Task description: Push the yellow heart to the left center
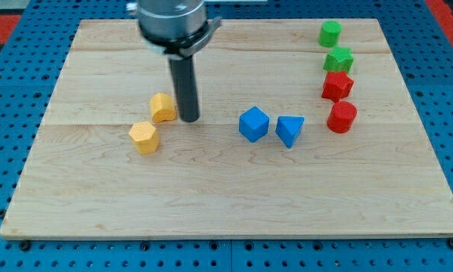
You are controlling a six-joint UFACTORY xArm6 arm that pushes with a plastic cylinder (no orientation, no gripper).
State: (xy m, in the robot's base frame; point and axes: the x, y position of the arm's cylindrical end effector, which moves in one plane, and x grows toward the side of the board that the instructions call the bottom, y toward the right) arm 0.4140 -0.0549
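The yellow heart (163, 107) lies on the wooden board (226, 189), left of the middle. My tip (189, 119) stands just to the heart's right, touching or almost touching it. A second yellow block, a hexagon (144, 137), lies just below and left of the heart.
A blue cube (253, 124) and a blue triangle block (290, 130) lie at the middle. At the view's right, top to bottom, stand a green block (330, 33), a green star (338, 60), a red star (336, 85) and a red cylinder (342, 117).
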